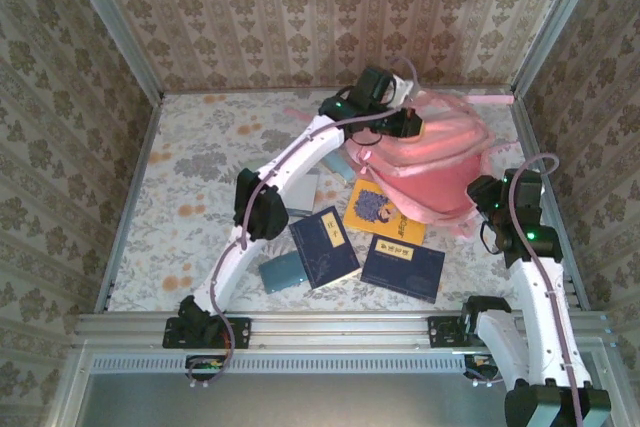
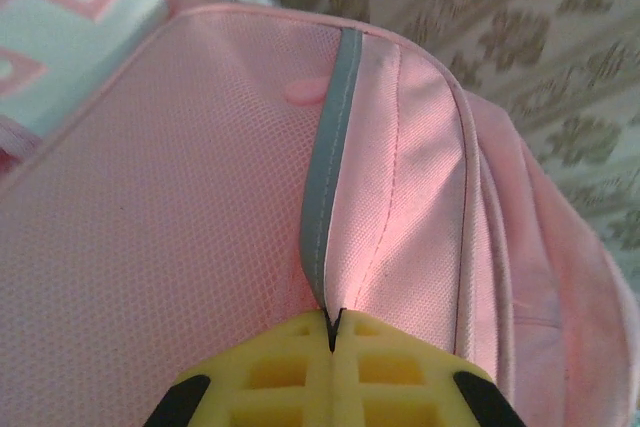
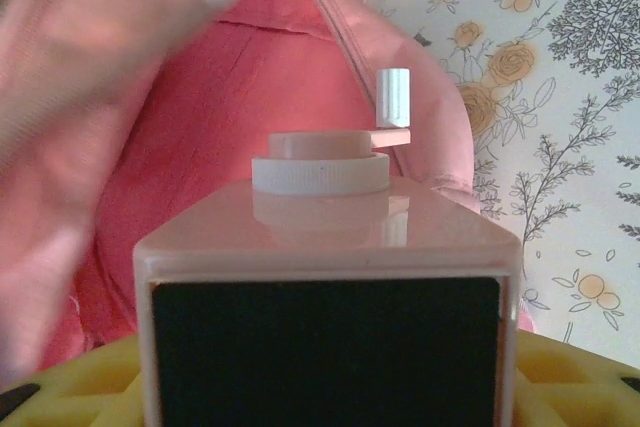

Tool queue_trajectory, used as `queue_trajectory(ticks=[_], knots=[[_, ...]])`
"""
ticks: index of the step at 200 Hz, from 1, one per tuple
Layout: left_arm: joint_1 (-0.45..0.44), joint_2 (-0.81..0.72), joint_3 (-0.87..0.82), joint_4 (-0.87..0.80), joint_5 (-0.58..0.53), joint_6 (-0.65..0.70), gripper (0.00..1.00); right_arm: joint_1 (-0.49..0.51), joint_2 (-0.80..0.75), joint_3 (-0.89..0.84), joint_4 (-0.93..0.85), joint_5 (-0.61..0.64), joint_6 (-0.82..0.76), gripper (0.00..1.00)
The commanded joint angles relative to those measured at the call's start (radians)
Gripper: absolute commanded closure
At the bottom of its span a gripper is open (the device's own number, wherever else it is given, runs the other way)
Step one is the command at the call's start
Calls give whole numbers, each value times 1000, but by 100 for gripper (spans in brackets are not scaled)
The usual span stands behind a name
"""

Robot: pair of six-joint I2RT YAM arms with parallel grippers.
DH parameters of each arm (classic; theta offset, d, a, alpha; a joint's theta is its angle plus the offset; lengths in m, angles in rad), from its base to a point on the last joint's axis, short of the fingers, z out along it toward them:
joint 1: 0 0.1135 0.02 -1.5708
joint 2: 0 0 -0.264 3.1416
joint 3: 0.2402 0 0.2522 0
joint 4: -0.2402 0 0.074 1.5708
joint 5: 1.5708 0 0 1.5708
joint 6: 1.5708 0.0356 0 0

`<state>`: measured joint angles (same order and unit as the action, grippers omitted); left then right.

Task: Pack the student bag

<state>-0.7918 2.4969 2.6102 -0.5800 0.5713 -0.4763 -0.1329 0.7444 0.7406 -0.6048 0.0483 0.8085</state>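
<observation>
The student bag (image 1: 435, 162) is lying at the upper right of the table (image 1: 200, 177). Our left gripper (image 2: 331, 332), pressed together, is pinching its grey-trimmed edge. Our right gripper (image 3: 320, 382), at the bag's lower right, is clamping a pink box (image 3: 325, 247) and pointing straight at the bag.

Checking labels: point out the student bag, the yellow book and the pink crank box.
student bag (image 1: 440, 167), top view, main pink panel.
yellow book (image 1: 383, 213), top view, middle of cover.
pink crank box (image 3: 330, 227), right wrist view, top face.
</observation>
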Motion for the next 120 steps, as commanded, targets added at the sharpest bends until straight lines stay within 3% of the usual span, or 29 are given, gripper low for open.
queue_trajectory(ticks=[1,29,57,87,120], knots=[[41,-67,58,112,-28,-99,100,6,-16,21,8,-19,38,64],[61,-70,74,127,-7,-121,100,4,41,-43,209,-172,129,63],[66,-73,73,141,16,-142,100,11,175,-127,563,-282,292,62],[65,-70,61,186,35,-175,100,65,394,-132,899,-268,402,62],[75,-67,60,222,50,-211,100,159,688,-26,1071,-186,465,58]])
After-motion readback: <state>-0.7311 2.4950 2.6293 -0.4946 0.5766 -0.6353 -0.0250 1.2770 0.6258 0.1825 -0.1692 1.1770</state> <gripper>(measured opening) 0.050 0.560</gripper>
